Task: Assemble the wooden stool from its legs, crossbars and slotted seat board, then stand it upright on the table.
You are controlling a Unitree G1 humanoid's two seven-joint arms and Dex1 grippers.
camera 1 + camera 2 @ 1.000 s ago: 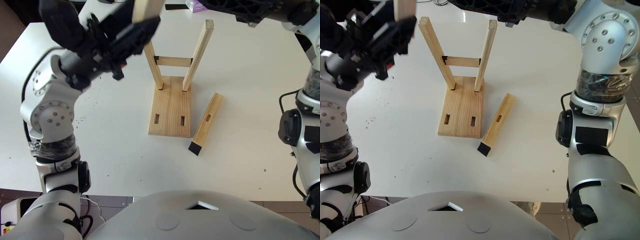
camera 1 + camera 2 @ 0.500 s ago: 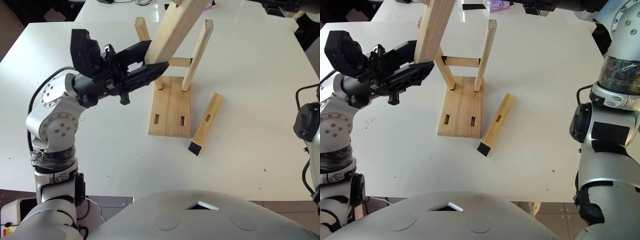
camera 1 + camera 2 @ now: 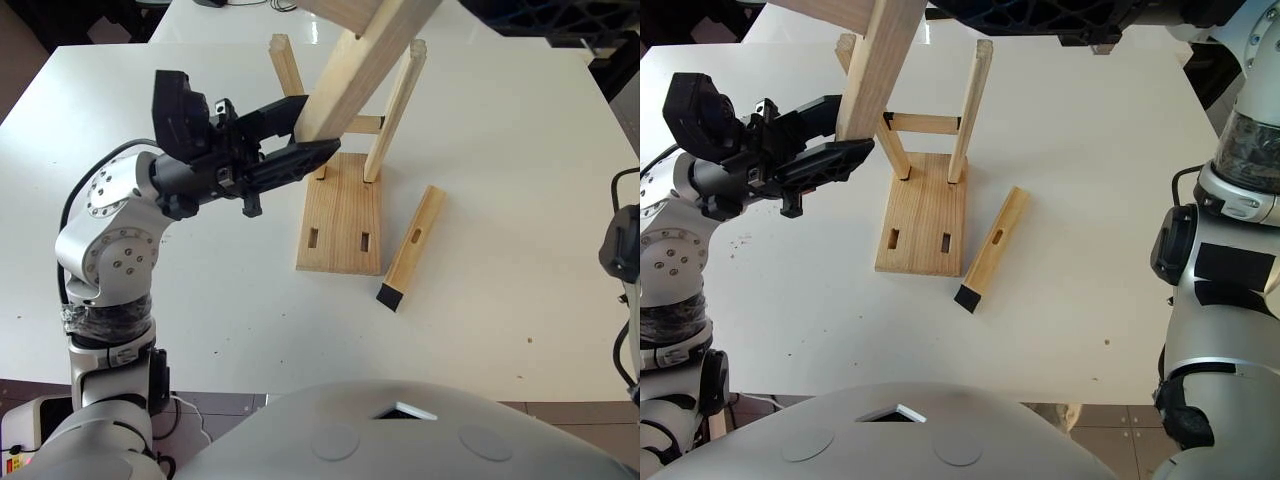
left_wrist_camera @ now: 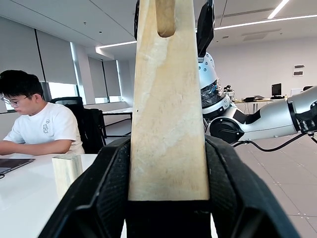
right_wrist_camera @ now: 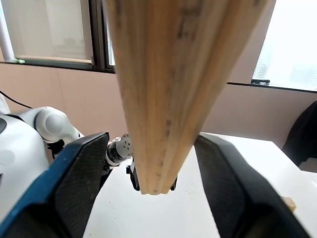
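One long pale wooden leg (image 3: 350,80): I lose its upper end past the top edge of the head views. One upright stool leg of pale wood (image 3: 283,55) behind it: middle stretch covered. The right gripper (image 5: 153,168): largely cropped up there, a dark mass.

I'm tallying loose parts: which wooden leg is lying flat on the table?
The leg with the black end, beside the seat board; the upright legs stand in the board, the raised leg is clamped in the left gripper.
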